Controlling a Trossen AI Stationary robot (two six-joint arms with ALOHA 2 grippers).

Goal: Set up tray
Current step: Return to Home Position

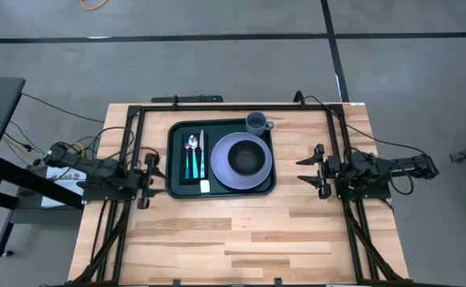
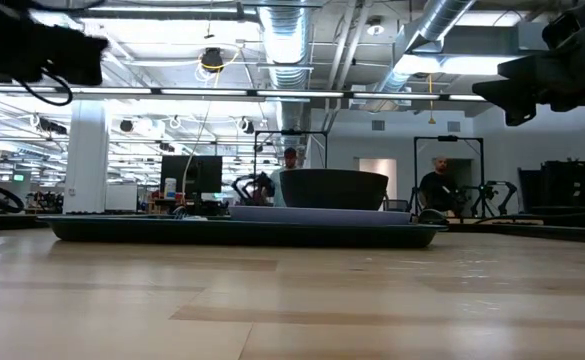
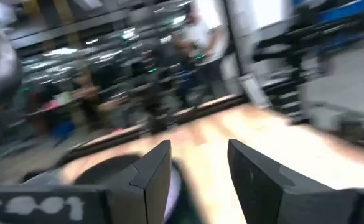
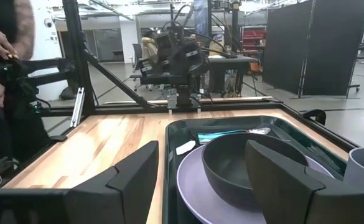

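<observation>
While the tray (image 1: 217, 126) sits between them, the left jaws and the right jaws — both empty — stand spread apart.

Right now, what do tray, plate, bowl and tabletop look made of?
Tray: dark green plastic, likely; glossy, moulded rounded rim.
Plate: lavender, matte; plastic or ceramic, unclear.
Bowl: dark grey, matte; same doubt.
Tabletop: light wood planks, visible grain and joints.
Left claw and right claw sit open either side of the tray.
</observation>
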